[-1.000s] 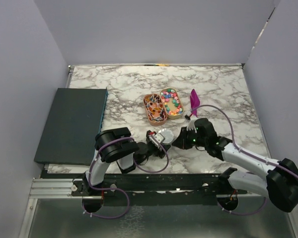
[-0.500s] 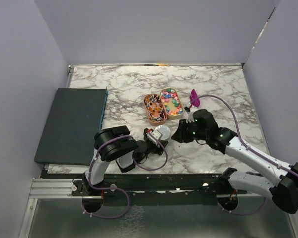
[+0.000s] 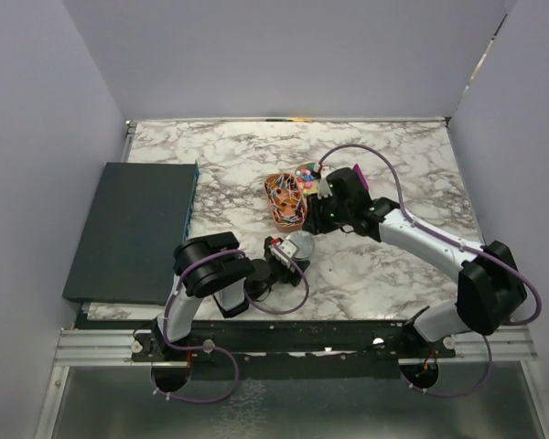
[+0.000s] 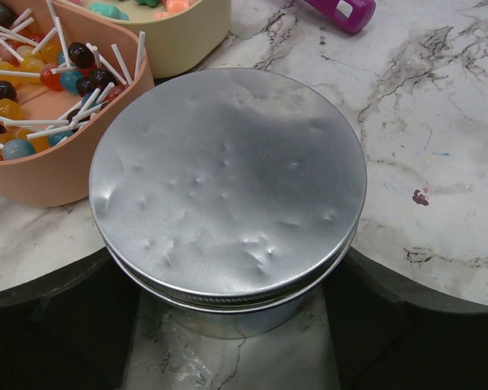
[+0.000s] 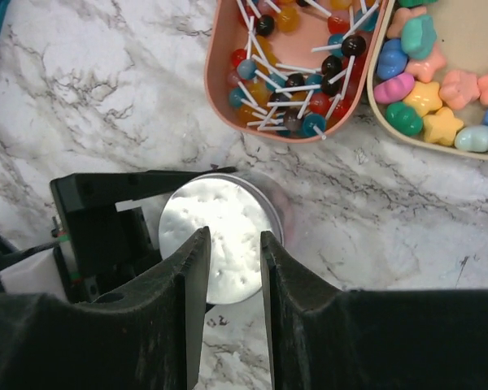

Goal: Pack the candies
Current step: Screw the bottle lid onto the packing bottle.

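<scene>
left claw (image 4: 228,268) looks clamped on the lidded jar (image 4: 228,175), right claw (image 5: 230,244) hovers above it part-open and empty, candies (image 5: 435,89) sit in the cream tray (image 5: 472,32) beside the lollipop tray (image 5: 220,49).

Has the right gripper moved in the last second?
Yes. The right gripper has pulled away from the lidded tin toward the far side, now beside the pink lollipop tray.

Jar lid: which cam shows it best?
Left wrist: the silver lid of the jar fills the frame, its dimpled top and rim sharp. Right wrist shows it smaller from above, its near part hidden behind the right gripper. Top external gives only a small pale disc.
</scene>
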You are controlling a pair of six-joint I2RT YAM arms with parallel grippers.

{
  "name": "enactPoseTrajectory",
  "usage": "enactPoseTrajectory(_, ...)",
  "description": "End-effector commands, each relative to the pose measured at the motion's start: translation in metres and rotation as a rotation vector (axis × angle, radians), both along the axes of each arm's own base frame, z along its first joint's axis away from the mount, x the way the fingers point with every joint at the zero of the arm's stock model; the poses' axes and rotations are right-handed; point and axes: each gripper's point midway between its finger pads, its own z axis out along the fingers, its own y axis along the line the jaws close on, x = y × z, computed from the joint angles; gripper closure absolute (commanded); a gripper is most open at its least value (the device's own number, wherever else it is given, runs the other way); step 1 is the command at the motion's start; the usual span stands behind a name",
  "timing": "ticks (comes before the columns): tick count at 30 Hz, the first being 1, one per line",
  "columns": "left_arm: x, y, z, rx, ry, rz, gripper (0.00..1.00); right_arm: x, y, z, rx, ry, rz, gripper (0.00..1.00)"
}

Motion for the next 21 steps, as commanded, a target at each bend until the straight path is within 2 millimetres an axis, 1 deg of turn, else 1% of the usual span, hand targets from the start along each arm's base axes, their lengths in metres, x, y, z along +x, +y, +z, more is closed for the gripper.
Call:
enactPoseTrajectory(1,-0.012,0.002,0.005,-0.12,0.014,-0.039,0.6,0.016,0.007,-0.013,-0.011,0.006,0.055,0.66)
enactPoseTrajectory(6,-0.013,0.001,0.005,-0.124,0.018,-0.043,0.6,0.017,0.01,-0.033,0.006,0.048,0.079,0.66)
enactPoseTrajectory(15,-0.017,-0.005,0.004,-0.129,0.026,-0.079,0.6,0.011,0.01,-0.055,0.007,0.104,0.107,0.68)
enactPoseTrajectory(21,-0.017,-0.006,0.004,-0.131,0.027,-0.083,0.6,0.0,0.004,-0.07,-0.014,0.142,0.111,0.74)
